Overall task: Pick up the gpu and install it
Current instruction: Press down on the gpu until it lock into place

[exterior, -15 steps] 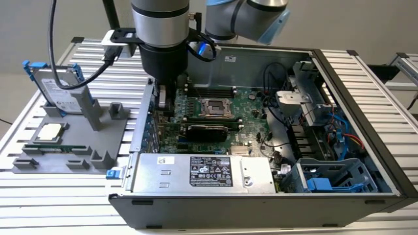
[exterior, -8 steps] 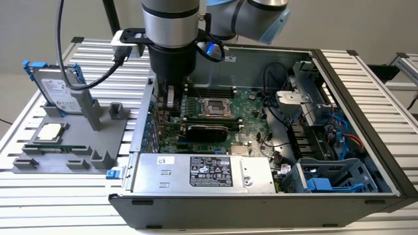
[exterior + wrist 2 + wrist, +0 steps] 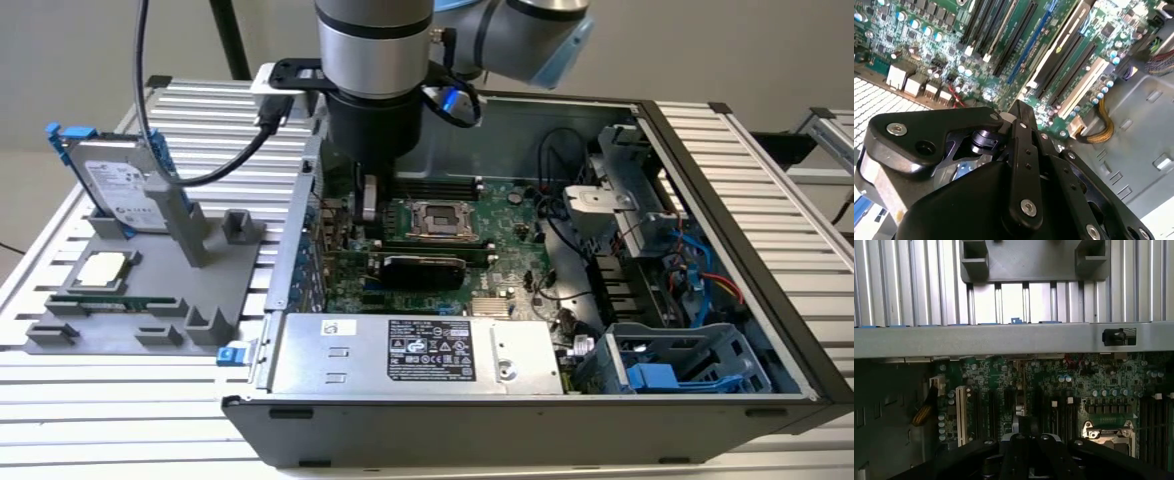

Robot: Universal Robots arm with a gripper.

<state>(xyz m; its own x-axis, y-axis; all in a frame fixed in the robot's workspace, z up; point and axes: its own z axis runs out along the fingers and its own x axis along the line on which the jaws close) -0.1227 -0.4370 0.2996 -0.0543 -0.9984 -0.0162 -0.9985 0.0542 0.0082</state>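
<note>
**Gripper down in the case, card standing at the slots**

The arm reaches straight down into the open computer case [image 3: 747,230], at its far left corner, so that the gripper [image 3: 1020,120] hangs just above the motherboard [image 3: 514,225]. In both wrist views the long expansion slots lie right below it. No card shows in the gripper in either view, and it is closed.

In the exterior view a dark oblong piece [image 3: 424,267] stands on edge on the board, just near of the processor socket [image 3: 434,215] and in line with the slots. I take this to be the gpu. It looks seated, since it stands upright with nothing holding it.

On the bench [image 3: 120,400] to the left, the grey holder [image 3: 214,300] carries the hard drive [image 3: 118,185] upright in its stand, and a processor chip [image 3: 102,270] and a memory stick [image 3: 114,300] lie flat. The holder keeps each part where the arm can reach it.
</note>
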